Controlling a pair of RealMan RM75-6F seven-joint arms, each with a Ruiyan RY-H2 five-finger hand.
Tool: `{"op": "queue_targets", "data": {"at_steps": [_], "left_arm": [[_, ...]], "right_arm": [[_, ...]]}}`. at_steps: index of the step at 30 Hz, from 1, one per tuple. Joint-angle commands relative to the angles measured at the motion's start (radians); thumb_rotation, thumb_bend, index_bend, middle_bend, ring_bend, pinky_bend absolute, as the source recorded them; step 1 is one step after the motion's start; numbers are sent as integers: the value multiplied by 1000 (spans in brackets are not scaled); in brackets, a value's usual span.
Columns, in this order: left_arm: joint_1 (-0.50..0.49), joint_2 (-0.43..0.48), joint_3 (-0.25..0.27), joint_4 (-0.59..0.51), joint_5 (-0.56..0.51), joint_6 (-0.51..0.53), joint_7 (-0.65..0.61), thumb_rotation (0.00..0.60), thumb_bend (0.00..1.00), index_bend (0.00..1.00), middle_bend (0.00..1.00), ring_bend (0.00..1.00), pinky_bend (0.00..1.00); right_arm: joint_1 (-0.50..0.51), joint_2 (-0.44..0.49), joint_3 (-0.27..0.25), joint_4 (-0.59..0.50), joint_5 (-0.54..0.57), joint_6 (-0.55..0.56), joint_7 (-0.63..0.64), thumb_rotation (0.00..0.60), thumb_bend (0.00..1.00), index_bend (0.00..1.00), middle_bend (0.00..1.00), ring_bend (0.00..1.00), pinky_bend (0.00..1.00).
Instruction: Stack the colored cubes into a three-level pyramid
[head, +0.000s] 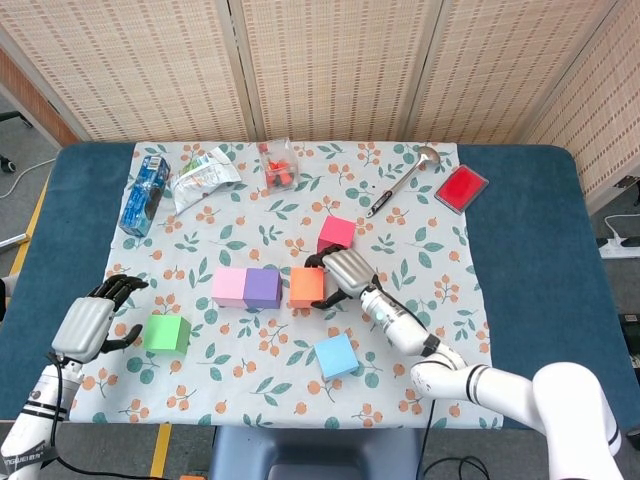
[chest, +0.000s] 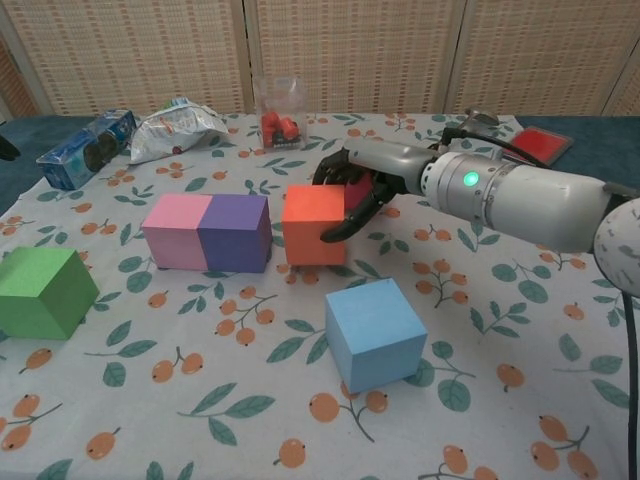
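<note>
Now the right hand (head: 340, 272) grips the orange cube (head: 306, 287), dark fingers (chest: 345, 226) clamped around its right side, and the cube is held just above the cloth, just right of the purple cube (head: 263, 288), a narrow gap between them. All the cubes look matte and smooth with crisp edges. The pink cube (head: 229, 286) touches the purple one, the two forming a row. A magenta cube (head: 336, 233) stands just behind the right hand, partly hidden by it in the chest view. The blue cube (head: 336, 355) lies nearer the front edge, turned at an angle. The green cube (head: 166, 333) stands well to the left, just beside the left hand (head: 88, 319), whose fingers are spread open, holding nothing.

A floral cloth (head: 440, 330) covers the blue desk (head: 530, 230). Along its far side lie a blue packet (head: 145, 193), a crinkled silver pouch (head: 205, 176), a clear container with red pieces (head: 278, 165), a metal ladle (head: 403, 178) and a flat red box (head: 461, 188).
</note>
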Motion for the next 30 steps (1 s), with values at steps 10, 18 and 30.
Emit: {"op": "queue_targets", "data": {"at_steps": [10, 18, 30], "left_arm": [[-3, -6, -5, 14, 8, -11, -16, 600, 343, 224, 183, 124, 276], [-2, -6, -8, 20, 12, -13, -26, 600, 343, 223, 183, 124, 276], [-2, -5, -9, 21, 15, -19, -34, 600, 341, 222, 183, 124, 276]], "right_arm": [[28, -51, 4, 60, 23, -15, 25, 489, 88, 404, 350, 230, 167], [42, -71, 6, 86, 28, -20, 31, 490, 87, 399, 350, 229, 163], [51, -92, 1, 111, 22, -17, 45, 489, 87, 383, 350, 230, 158]]}}
